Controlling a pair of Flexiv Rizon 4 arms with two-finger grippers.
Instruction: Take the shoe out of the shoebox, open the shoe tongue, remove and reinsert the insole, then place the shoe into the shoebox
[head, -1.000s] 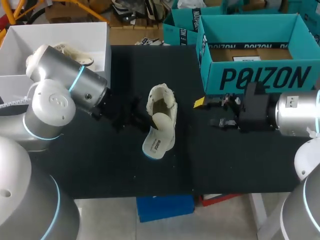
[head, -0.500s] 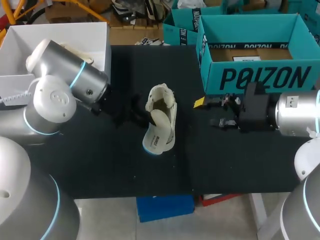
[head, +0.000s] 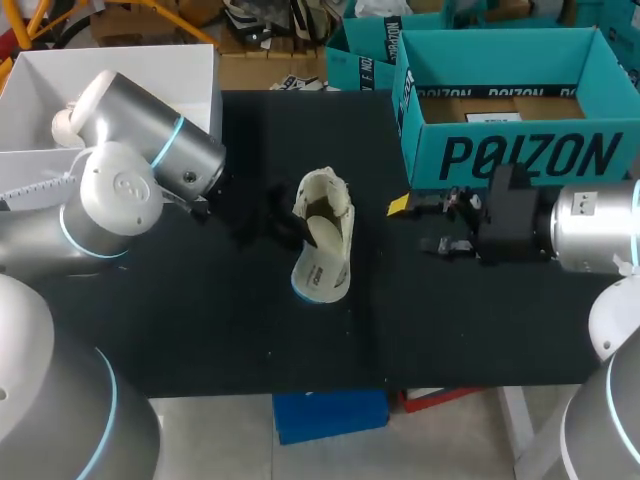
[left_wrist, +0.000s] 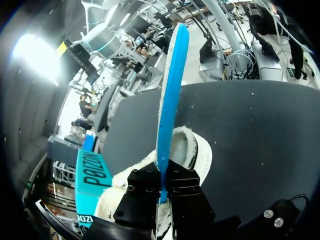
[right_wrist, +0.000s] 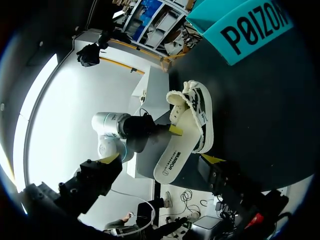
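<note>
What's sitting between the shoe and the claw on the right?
Nothing. Only bare black table lies between the shoe and the open right gripper. The head view shows this gap best.

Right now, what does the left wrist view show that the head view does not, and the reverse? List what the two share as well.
Left wrist only: the left gripper clamped on the insole, which stands edge-on with its blue side showing. Head only: the shoebox's cardboard floor and a white box. Both: the right gripper, shoe, insole, shoebox and black table.
</note>
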